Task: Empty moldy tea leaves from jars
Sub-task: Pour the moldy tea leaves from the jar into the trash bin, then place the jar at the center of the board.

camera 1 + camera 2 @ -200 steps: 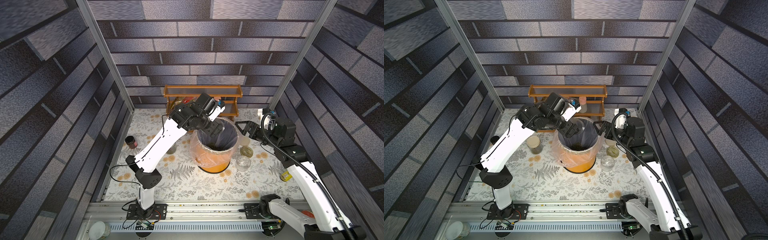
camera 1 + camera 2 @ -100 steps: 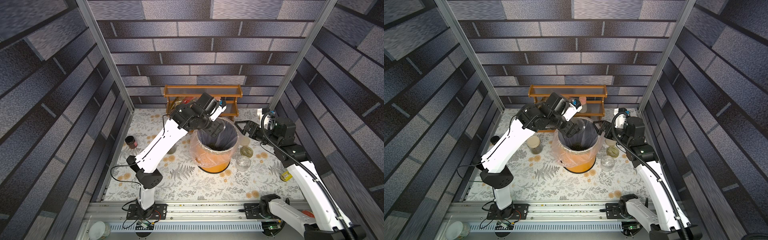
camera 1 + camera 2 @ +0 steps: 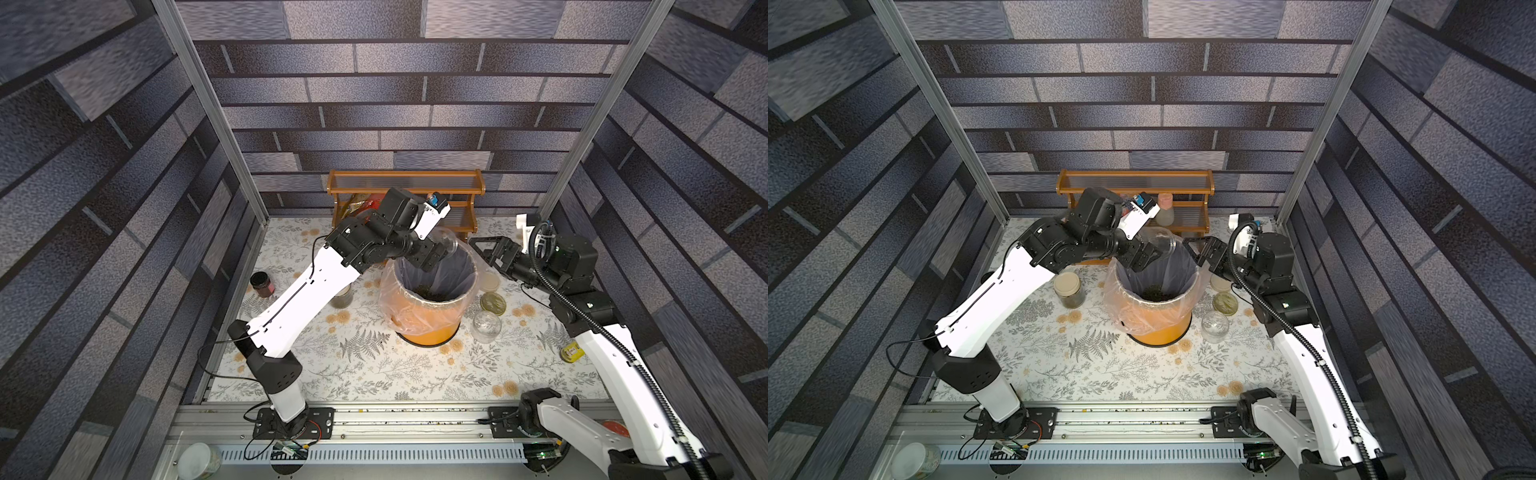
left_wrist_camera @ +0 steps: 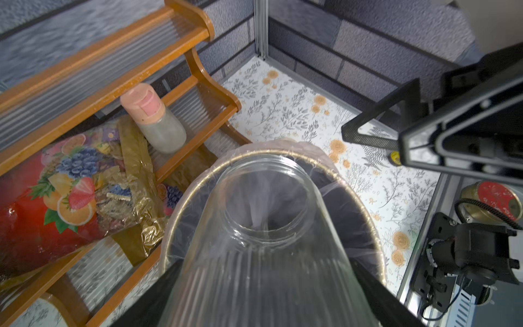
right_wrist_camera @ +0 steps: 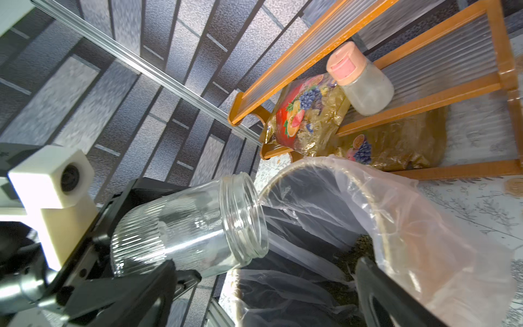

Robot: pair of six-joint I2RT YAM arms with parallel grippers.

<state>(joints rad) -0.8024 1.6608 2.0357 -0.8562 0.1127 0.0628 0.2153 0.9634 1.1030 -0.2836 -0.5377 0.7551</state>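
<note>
Your left gripper (image 3: 434,255) is clamped around a clear ribbed glass jar (image 5: 192,226). The jar has no lid and is tipped on its side, with its mouth over the 12 o'clock rim of the round orange bin (image 3: 428,330). A clear plastic bag (image 3: 388,291) lines that bin. Both wrist views let you look straight through the glass, and the jar looks empty. The tea leaves (image 3: 432,294), a dark crumbly green-brown heap, lie at the bottom of the bin.

Your right gripper (image 3: 482,251) hangs with its fingers spread wide and nothing between them. It is at about 2 o'clock from the bin, just outside the bag's edge.

At the bin's 9 o'clock stands a small clear glass jar with a flat cream lid (image 3: 1068,289), with dark leaves inside. At 3 o'clock sits an open jar with greenish contents (image 3: 493,302), and just beside it, at 4 o'clock, an empty clear jar (image 3: 486,326). A brown wooden shelf rack (image 3: 405,187) stands behind the bin at 12 o'clock. A small dark jar with a black lid (image 3: 262,284) sits far out at 9 o'clock, near the wall.
</note>
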